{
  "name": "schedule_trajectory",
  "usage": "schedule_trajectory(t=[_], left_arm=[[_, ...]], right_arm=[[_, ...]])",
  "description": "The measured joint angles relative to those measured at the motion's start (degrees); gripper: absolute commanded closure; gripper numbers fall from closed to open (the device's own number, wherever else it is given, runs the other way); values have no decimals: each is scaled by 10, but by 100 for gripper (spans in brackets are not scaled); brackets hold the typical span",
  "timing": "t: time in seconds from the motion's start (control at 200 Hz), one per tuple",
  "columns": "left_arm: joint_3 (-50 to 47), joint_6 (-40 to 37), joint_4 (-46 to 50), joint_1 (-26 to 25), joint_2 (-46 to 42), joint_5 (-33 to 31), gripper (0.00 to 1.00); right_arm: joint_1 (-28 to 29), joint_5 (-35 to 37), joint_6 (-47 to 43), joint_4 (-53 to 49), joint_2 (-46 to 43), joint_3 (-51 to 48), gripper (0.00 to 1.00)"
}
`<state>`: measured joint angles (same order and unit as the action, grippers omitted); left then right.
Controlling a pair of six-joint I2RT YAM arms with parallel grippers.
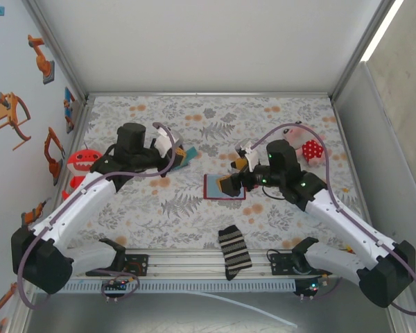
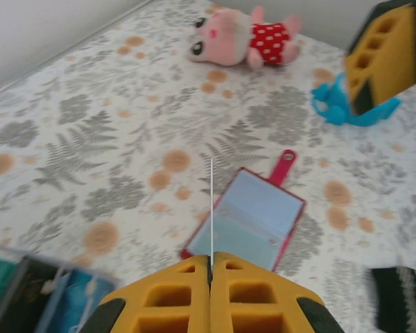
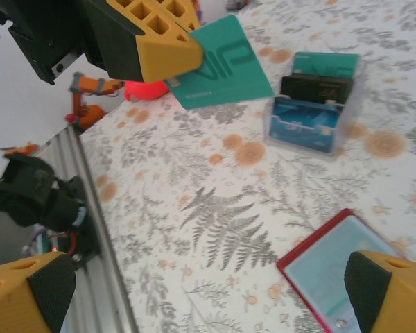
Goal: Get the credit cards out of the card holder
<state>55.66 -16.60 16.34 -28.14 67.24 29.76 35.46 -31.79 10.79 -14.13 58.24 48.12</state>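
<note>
The card holder (image 1: 218, 189) lies open at the middle of the table, dark red with a blue-grey inside and a red snap tab; it is also seen as the card holder (image 2: 253, 218) and the card holder (image 3: 326, 274). My left gripper (image 2: 211, 260) is shut on a teal credit card (image 3: 222, 62), held in the air and seen edge-on as a thin pale line, the credit card (image 2: 211, 201). This left gripper (image 1: 173, 150) hangs left of the holder. My right gripper (image 1: 230, 182) hovers over the holder's right part. The right gripper (image 3: 208, 298) stands wide open with nothing between its fingers.
A clear box of cards (image 3: 312, 104) stands on the table near the left gripper. A pink plush toy (image 1: 306, 146) lies at the back right and a red plush toy (image 1: 80, 163) at the left wall. A striped sock (image 1: 234, 251) lies across the front rail.
</note>
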Motion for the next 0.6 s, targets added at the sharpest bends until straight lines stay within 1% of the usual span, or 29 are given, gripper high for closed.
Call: schedule_trajectory(t=[0.185,0.386,0.471,0.601], left_arm=[[-7,-47,-41,74,26,-1,100],[-4,-77,-97,156,104,53,97],[14,-92,-98,174,137,67,97],[60,-126,-88,180,187,84,97]], right_arm=[[0,106,14,-6,-3,0,1],[0,190,29,-7,-9,0,1],[0,214,34,-7,-15,0,1],[0,249,45,-6,-24,0,1]])
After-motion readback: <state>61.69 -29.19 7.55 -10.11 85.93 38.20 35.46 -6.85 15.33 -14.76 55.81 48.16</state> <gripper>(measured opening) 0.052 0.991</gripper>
